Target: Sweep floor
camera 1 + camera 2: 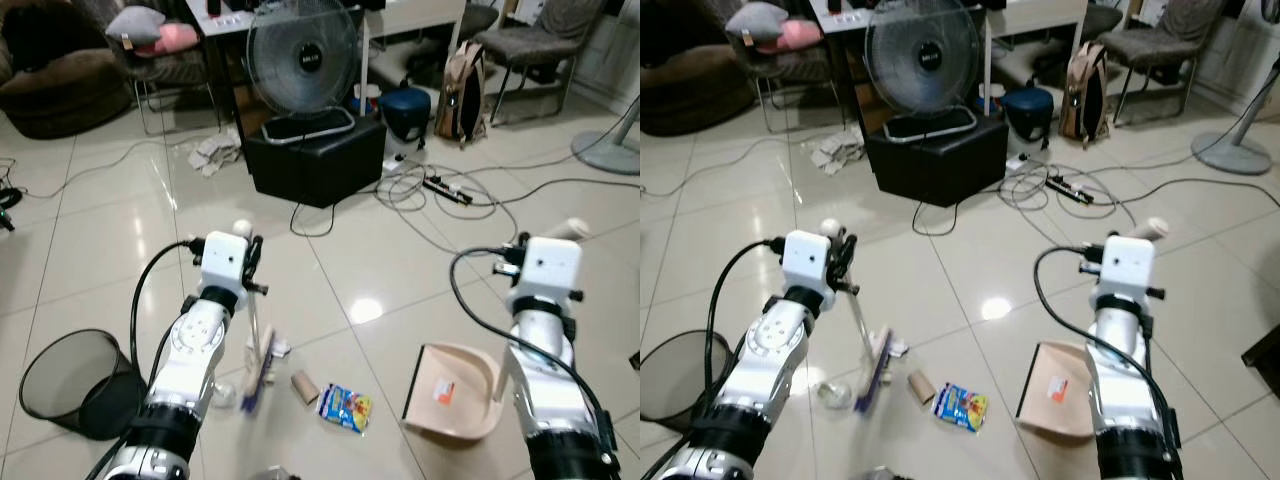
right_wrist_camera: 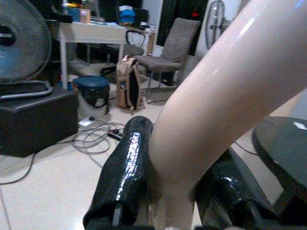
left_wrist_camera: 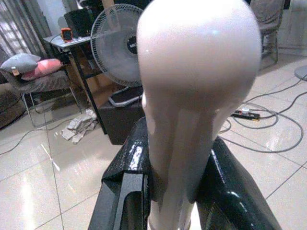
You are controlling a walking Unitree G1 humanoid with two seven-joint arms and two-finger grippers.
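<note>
Broom [image 1: 258, 358] handle clamped in left gripper [image 3: 175, 191]; dustpan [image 1: 455, 390] handle clamped in right gripper [image 2: 175, 191].

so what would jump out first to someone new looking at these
The two silver arms in front: the left gripper clamps a brush handle, the right gripper a dustpan handle. Between brush and dustpan lie a colourful packet and a cardboard roll. A big fan stands behind.

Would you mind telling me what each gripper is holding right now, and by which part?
The left gripper clamps the broom near its handle's top; the right gripper clamps the dustpan by its handle's upper end.
</note>
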